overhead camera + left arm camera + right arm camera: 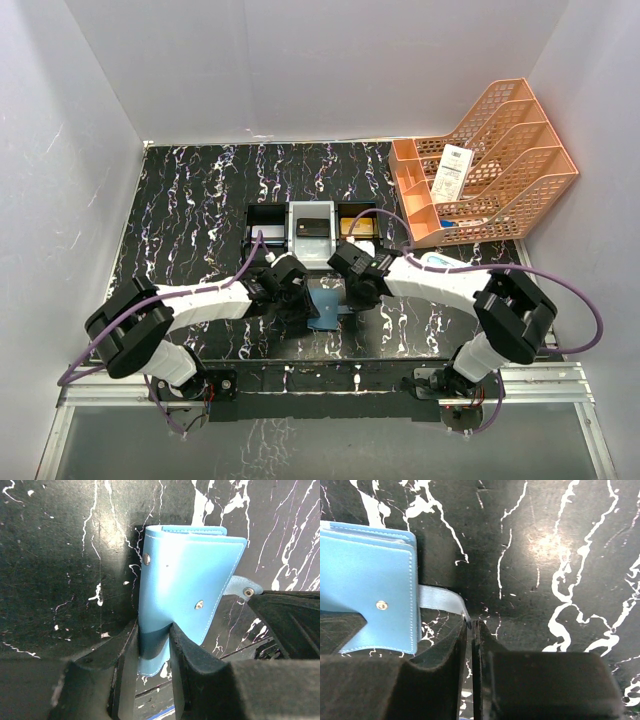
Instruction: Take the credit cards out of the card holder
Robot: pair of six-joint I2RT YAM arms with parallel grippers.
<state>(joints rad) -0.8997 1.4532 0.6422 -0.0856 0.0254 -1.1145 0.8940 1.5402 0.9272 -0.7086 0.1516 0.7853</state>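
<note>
Left fingers (126, 670) clamped on lower edge of teal-blue folding card holder (185, 575), held over black marbled bench (560, 580) just before tray. Right fingers (482, 652) pressed together on loose snap tab (437, 600). Holder folded, contents hidden; opening and emptying left. Likely done: black card (313, 227), gold card (358, 228) in black-and-white three-compartment tray (290, 207). Orange mesh file rack (500, 150) far right, no obstacle.
</note>
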